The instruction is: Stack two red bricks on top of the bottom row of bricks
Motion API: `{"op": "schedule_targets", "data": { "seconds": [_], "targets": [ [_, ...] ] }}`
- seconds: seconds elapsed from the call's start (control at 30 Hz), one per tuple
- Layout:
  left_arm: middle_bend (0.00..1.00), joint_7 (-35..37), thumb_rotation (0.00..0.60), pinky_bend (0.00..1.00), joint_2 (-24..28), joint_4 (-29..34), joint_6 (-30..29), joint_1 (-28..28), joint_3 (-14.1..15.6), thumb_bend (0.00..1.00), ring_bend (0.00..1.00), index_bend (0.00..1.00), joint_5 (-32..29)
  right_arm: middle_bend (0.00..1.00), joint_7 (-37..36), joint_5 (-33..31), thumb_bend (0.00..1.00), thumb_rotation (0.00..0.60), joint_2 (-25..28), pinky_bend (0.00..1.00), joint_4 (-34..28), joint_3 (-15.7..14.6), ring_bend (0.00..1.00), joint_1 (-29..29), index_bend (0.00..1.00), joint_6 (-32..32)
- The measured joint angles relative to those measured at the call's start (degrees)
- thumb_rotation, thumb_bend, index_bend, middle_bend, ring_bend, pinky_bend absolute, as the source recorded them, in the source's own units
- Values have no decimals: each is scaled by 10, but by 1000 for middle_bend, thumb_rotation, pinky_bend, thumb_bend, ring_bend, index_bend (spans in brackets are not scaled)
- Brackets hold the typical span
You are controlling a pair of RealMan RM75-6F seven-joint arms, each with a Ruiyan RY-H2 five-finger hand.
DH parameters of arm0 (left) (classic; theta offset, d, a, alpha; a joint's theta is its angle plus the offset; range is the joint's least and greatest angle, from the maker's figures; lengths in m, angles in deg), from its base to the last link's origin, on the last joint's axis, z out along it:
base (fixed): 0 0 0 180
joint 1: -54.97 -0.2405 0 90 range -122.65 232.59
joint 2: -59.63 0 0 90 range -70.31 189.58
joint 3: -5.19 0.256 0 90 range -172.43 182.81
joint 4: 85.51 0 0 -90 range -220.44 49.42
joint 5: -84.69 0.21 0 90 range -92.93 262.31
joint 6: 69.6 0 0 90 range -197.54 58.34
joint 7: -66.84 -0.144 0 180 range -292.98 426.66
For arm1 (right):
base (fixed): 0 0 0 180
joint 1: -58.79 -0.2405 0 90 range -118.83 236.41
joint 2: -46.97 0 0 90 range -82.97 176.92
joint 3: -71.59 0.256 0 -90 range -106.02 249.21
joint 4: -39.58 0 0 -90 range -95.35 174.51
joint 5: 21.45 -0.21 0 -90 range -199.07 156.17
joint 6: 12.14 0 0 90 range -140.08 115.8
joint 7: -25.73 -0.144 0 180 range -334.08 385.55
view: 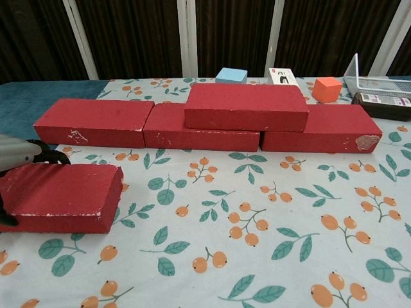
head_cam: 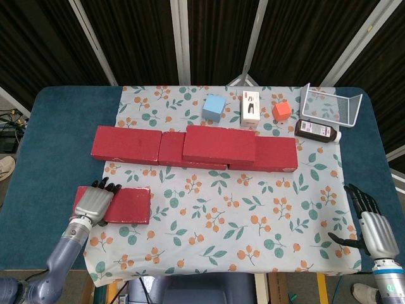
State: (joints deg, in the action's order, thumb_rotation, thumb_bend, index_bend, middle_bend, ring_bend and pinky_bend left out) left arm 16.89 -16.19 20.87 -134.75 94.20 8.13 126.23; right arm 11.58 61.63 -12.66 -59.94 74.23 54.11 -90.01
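Five red bricks (head_cam: 218, 144); one stacked.

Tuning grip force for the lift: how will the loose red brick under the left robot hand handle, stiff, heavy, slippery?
The loose red brick keeps crisp flat faces, so probably rigid. White chipped patches on its edge suggest foam or soft material, likely light for its size and dentable. Its matt, grainy surface should not be slippery. It is wide and flat, so the left robot hand spans only one end; it may tilt when lifted.

brick (head_cam: 219, 144) on row (head_cam: 126, 144), loose brick (head_cam: 130, 205) in front

Left robot hand (head_cam: 95, 201) curled, right robot hand (head_cam: 370, 227) spread
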Motion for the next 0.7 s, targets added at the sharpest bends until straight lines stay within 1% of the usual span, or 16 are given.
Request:
{"op": "schedule_targets", "data": {
  "seconds": [0.1, 0.23, 0.3, 0.43, 0.53, 0.6, 0.7],
  "targets": [
    [421, -4, 600, 158, 0, 3, -6, 5, -5, 9, 131, 317, -3, 0, 1, -2, 129, 600, 0, 0, 0, 0, 0, 0, 0, 0],
    [419, 3, 600, 156, 10, 12, -12, 8, -12, 9, 138, 334, 15, 0, 3, -5, 130, 600, -1, 0, -1, 1, 0, 0, 0, 0],
    [410, 9, 600, 156, 25, 26, -11, 11, -19, 9, 138, 336, 19, 0, 6, -7, 130, 600, -2, 0, -1, 2, 0, 0, 0, 1],
    [402, 21, 600, 152, 72, 62, 7, 27, -39, 9, 137, 346, 11, 0, 14, -14, 130, 600, -4, 0, -1, 3, 0, -1, 0, 4],
    [402, 26, 600, 146, 115, 80, 29, 48, -59, 9, 136, 346, -8, 0, 23, -23, 130, 600, -6, 0, -1, 5, 0, -3, 0, 9],
    [401, 26, 600, 146, 141, 84, 47, 67, -73, 9, 136, 347, -33, 0, 32, -31, 130, 600, -8, 0, -1, 6, 0, -5, 0, 13],
    [398, 24, 600, 146, 165, 79, 83, 104, -92, 9, 131, 349, -81, 0, 49, -46, 130, 600, -13, 0, -2, 9, 0, -8, 0, 20]
  ]
}}
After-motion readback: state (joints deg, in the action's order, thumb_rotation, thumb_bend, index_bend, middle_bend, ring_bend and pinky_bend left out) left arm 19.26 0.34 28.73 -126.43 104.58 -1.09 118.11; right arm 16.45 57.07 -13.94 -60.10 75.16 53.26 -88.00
